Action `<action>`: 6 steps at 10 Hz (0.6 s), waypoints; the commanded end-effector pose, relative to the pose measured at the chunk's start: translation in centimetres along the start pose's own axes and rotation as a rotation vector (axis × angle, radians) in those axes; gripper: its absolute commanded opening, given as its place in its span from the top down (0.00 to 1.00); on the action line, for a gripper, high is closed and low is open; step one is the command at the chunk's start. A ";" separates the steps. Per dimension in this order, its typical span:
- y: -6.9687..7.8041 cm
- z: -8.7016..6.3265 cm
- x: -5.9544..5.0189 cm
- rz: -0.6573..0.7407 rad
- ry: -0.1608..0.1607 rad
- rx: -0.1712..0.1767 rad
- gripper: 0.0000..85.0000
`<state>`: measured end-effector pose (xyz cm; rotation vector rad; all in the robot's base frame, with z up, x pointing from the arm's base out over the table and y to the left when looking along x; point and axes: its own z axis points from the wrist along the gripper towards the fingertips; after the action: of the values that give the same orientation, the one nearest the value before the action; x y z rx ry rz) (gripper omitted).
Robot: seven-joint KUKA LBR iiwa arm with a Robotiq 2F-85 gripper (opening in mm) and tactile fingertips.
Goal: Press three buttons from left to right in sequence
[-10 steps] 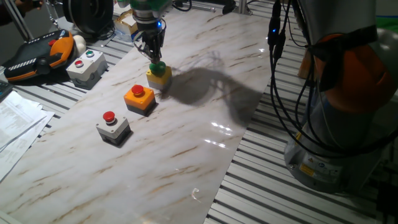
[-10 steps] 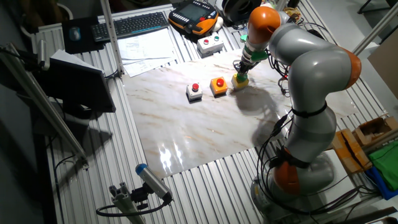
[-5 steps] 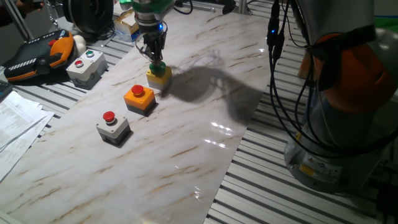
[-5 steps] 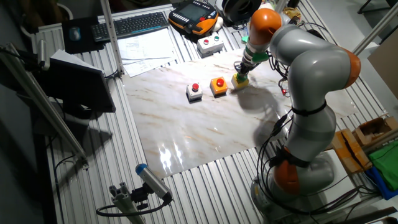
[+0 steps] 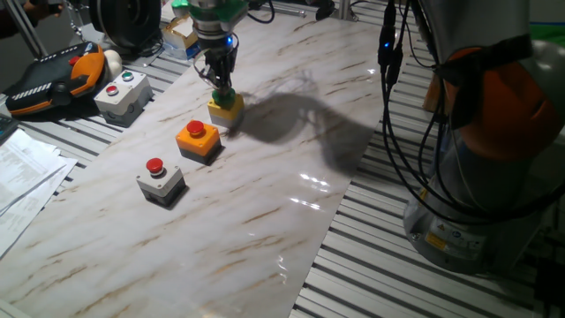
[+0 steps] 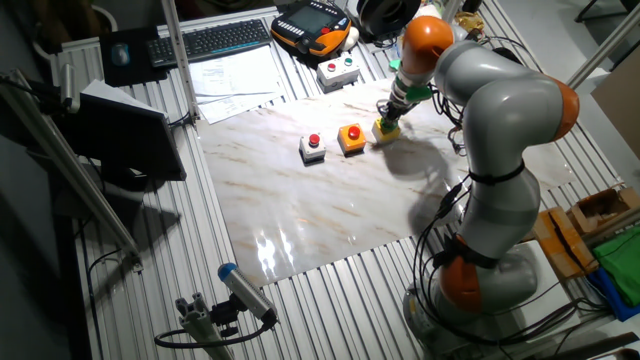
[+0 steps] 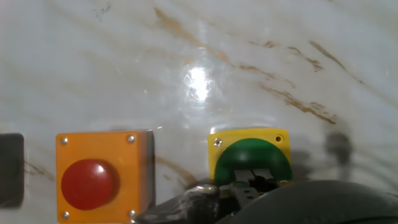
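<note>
Three small button boxes stand in a diagonal row on the marble board. The grey box with a red cap (image 5: 160, 179) is on the left, the orange box with a red cap (image 5: 197, 140) in the middle, and the yellow box (image 5: 227, 109) on the right. My gripper (image 5: 222, 91) points straight down, its tips on the yellow box's green cap (image 7: 252, 158) and covering about half of it. In the hand view the fingertips (image 7: 249, 182) are together and resting on the cap, beside the orange box (image 7: 102, 174). The other fixed view shows the gripper (image 6: 390, 115) over the yellow box (image 6: 385, 128).
A larger grey box with red and green buttons (image 5: 122, 93) stands off the board to the left, next to an orange teach pendant (image 5: 53, 79). Papers (image 5: 22, 172) lie at the left edge. The arm's base and cables (image 5: 481, 177) stand to the right.
My gripper has come down a little onto the green cap, which showed more fully below the fingers before. The boxes have not moved.
</note>
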<state>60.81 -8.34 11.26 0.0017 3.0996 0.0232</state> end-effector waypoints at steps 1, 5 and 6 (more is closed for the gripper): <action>-0.1 0.1 0.0 0.000 0.000 -0.001 0.99; -0.2 0.9 -0.2 -0.001 -0.004 -0.008 0.99; -0.2 1.0 -0.2 -0.001 -0.006 -0.008 0.99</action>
<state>61.15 -8.54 10.48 0.0003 3.0901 0.0346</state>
